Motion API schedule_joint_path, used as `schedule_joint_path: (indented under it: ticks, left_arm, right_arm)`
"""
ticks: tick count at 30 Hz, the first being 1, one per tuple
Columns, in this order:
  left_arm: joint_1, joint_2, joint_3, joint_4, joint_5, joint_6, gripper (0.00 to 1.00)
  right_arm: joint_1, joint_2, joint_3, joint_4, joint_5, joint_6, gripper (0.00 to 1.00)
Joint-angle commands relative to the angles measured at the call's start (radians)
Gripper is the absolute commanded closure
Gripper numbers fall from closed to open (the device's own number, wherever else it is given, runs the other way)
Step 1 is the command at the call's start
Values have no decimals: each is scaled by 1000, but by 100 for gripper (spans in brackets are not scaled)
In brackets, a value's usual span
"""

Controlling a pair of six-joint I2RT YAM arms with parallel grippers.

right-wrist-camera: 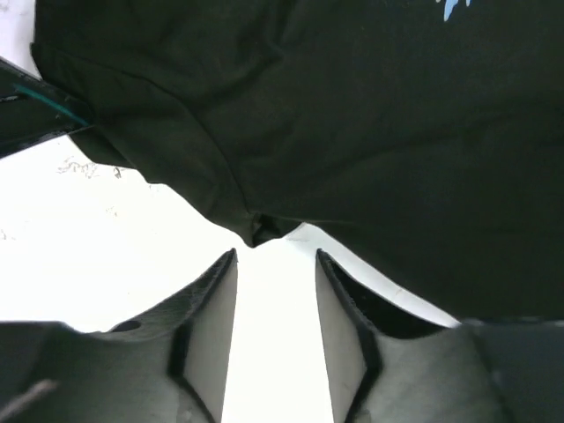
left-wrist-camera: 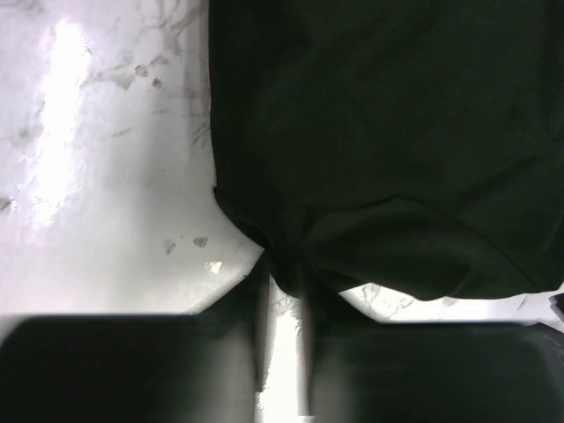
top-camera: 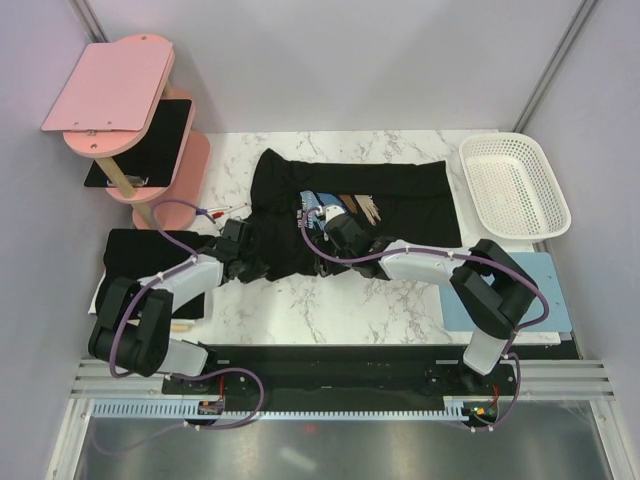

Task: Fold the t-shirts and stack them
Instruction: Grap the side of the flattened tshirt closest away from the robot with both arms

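Printed t-shirt (top-camera: 400,195) lies spread toward 12 o'clock on the worktop (top-camera: 330,310); right end effector (right-wrist-camera: 276,257) gapes before its edge, likely to pinch a fold; left end effector (left-wrist-camera: 282,304), at its 8 o'clock, meets bunched fabric, grip unclear

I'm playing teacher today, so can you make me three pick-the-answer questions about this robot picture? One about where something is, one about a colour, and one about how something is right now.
1. Where is the white basket?
A. on the floor
B. at the far right corner of the table
C. under the t-shirt

2. What colour is the t-shirt spread on the table?
A. black
B. red
C. yellow

3. How is the right hand?
A. shut on the basket
B. open, holding nothing
C. shut on the t-shirt

Answers: 1 B, it sits past the shirt's right end. 2 A, the cloth is black with a small print. 3 B, bare table shows between its spread fingers.
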Motion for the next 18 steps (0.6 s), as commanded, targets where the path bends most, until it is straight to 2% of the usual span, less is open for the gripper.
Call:
schedule_joint_path:
  ticks: [1, 3, 7, 18]
  left_arm:
    - [1, 62, 36, 11, 3, -4, 98]
    - [0, 51, 49, 6, 17, 1, 98]
    - [1, 0, 79, -18, 61, 8, 98]
    - [4, -73, 253, -38, 180, 13, 98]
  right_arm:
    - [17, -33, 35, 38, 37, -19, 45]
    - [32, -44, 36, 40, 54, -45, 33]
    - [56, -65, 29, 38, 100, -85, 20]
    - [60, -68, 10, 52, 200, -95, 18]
